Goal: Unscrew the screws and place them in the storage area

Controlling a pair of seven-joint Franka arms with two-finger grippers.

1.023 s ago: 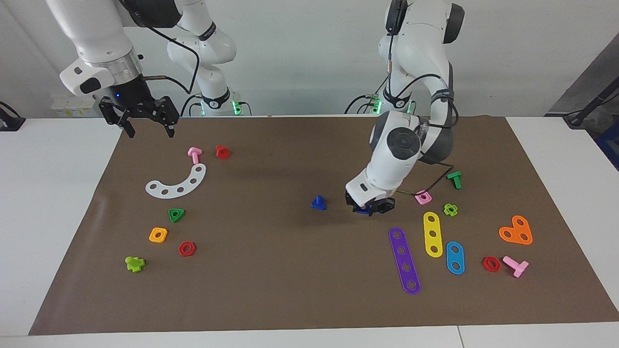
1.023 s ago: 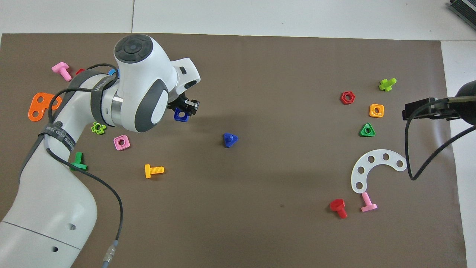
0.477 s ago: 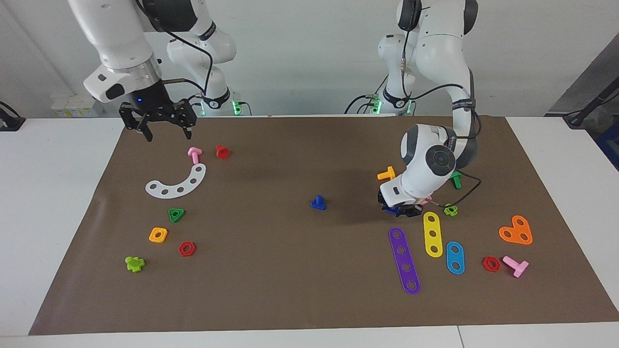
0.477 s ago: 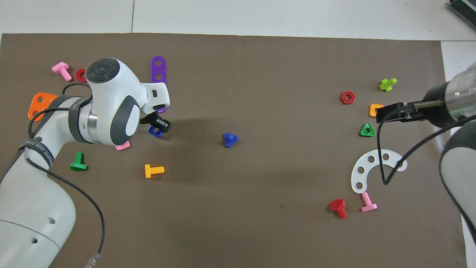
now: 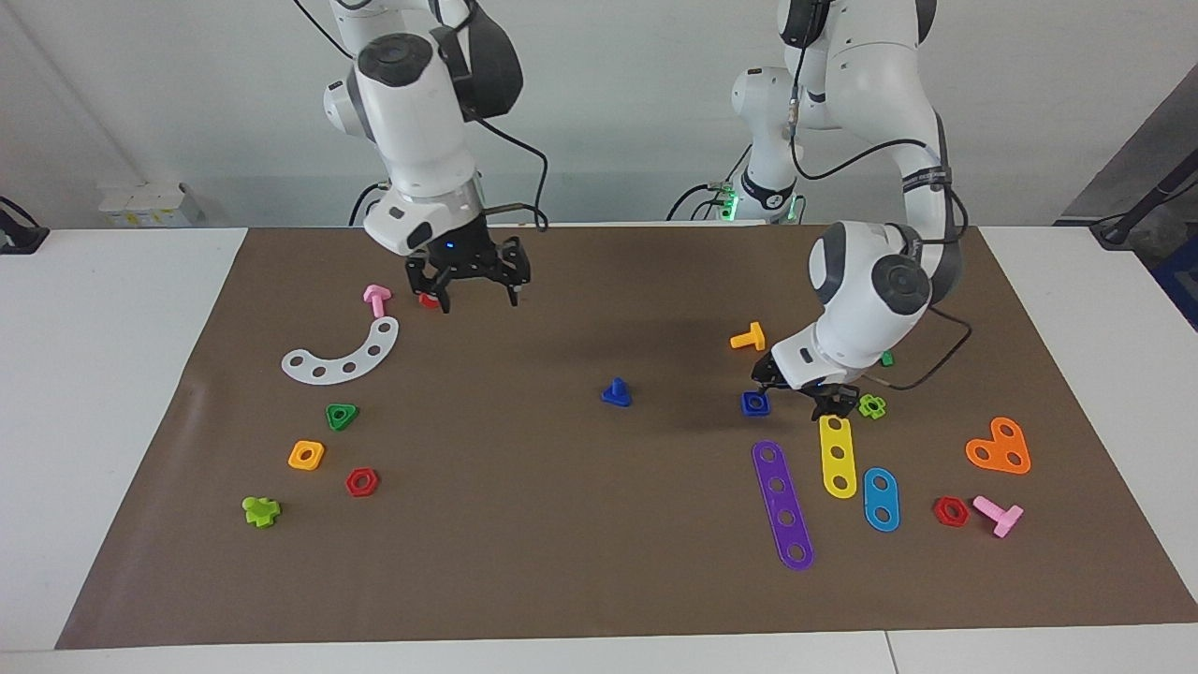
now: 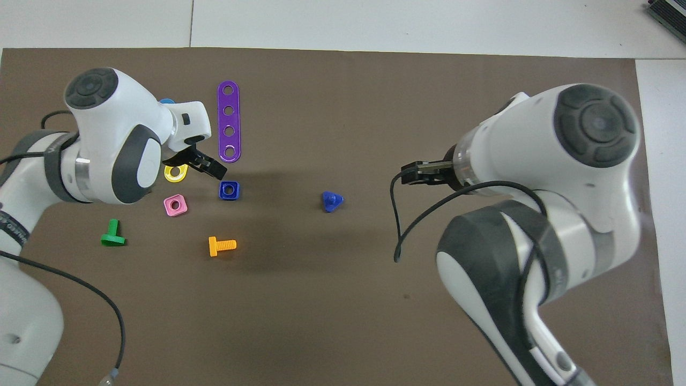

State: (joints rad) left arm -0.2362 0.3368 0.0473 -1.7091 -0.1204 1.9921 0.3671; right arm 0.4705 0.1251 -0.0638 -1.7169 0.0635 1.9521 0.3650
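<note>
The dark-blue bolt point(image 5: 616, 393) stands on its head in the middle of the brown mat, stem up; it also shows in the overhead view point(image 6: 332, 201). My left gripper point(image 5: 802, 391) is open and low over the mat, right beside a flat dark-blue square nut point(image 5: 755, 403) that lies free on the mat. In the overhead view the left gripper point(image 6: 195, 163) is next to the nut point(image 6: 229, 190). My right gripper point(image 5: 477, 296) is open and empty, up over the mat not far from the dark-blue bolt.
Around the left gripper lie a purple strip point(image 5: 782, 504), yellow strip point(image 5: 838, 454), blue strip point(image 5: 881, 499), orange bolt point(image 5: 749, 337), pink nut point(image 6: 175, 205) and green bolt point(image 6: 112, 235). A white arc point(image 5: 343, 353) and pink bolt point(image 5: 376, 300) lie toward the right arm's end.
My left gripper carried the dark-blue nut toward the left arm's end, set it on the mat and opened. My right arm swung from the mat's edge toward the middle. The bolt stayed put.
</note>
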